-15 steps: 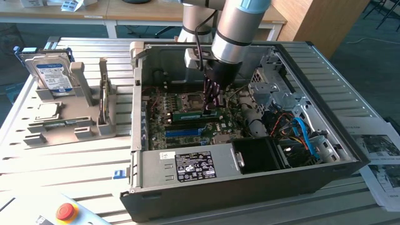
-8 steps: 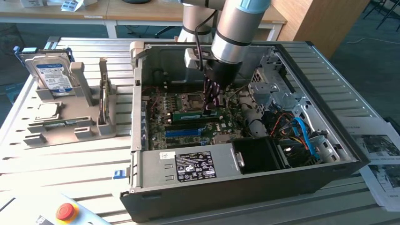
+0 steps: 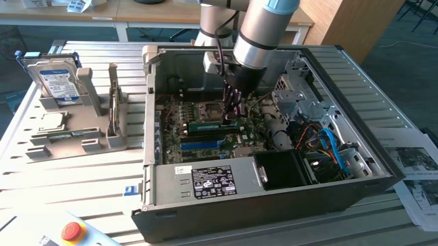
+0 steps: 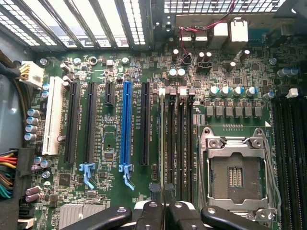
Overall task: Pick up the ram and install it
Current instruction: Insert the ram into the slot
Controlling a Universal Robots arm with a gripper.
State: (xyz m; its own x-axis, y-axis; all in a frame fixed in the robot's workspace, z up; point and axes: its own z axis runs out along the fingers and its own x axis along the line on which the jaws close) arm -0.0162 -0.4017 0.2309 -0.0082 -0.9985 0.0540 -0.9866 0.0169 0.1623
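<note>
Well away from the claw, on the exterior view's left, a grey holder [image 3: 96, 141] is seen on the table. A blue-labelled hard drive [image 3: 58, 82] is stood upright in its rear slot, and a square silver processor chip [image 3: 51, 122] is laid flat in a recess in front of that.

The claw [image 3: 231, 120] [image 4: 162, 191] is lowered inside the open computer case [image 3: 274, 205], over the motherboard [image 4: 108, 143]. Its fingers are drawn almost together and clamped on the ram [image 3: 211, 124] [image 4: 161, 134]. The green stick is held on edge at a memory slot, just beside the empty processor socket [image 4: 235, 175].

Nearer the case's front wall than the claw, a labelled power supply [image 3: 212, 182] is housed. Beyond the claw, toward the exterior view's right, a metal drive cage [image 3: 301, 97] and a blue cable [image 3: 333, 146] are contained.
</note>
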